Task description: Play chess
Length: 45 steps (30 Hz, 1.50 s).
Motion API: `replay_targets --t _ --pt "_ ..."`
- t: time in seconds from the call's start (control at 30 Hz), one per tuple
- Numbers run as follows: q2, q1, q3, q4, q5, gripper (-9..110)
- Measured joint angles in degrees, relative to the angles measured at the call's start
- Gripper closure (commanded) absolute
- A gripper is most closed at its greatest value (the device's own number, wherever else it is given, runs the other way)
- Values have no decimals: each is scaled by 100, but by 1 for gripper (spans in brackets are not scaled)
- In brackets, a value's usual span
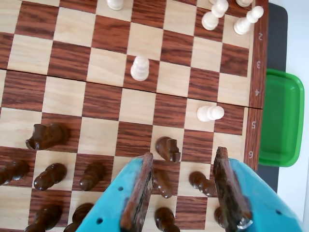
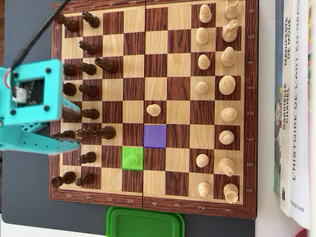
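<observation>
A wooden chessboard [image 2: 153, 195] holds dark pieces on the left of the overhead view and white pieces on the right. My teal gripper [image 1: 184, 154] with brown pads is open and empty above the dark side [image 2: 74, 128]. In the wrist view two dark pawns [image 1: 161, 181] [image 1: 200, 182] stand below, between the jaws. A dark knight [image 1: 169, 149] stands just ahead of the left jaw. A white pawn [image 2: 132, 159] stands on a green-marked square, also seen in the wrist view [image 1: 210, 113]. A purple-marked square [image 2: 155, 136] is bare. Another white pawn [image 2: 154, 109] stands mid-board.
A green tray [image 2: 143, 222] lies off the board's bottom edge in the overhead view and at the right of the wrist view [image 1: 282, 118]. Books [image 2: 296, 108] lie along the right side. A second advanced dark knight [image 2: 106, 64] stands in the upper left. A black cable [image 2: 37, 34] crosses the top left corner.
</observation>
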Motion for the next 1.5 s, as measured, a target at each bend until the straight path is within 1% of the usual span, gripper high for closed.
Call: replay_targets --t 0.37,0.5,0.6,0.93,1.0,1.17,1.5 --pt "2294 -501 2074 -1283 0 83" --pt "2382 -510 2452 -1819 0 83" --pt "2408 -571 2742 -2522 0 83" --pt "2408 -694 3946 -6135 53 83" --pt "2408 -694 3981 -6864 255 83" --pt "2399 -694 4008 -8235 668 83" --pt "2399 -773 4008 -11355 738 83"
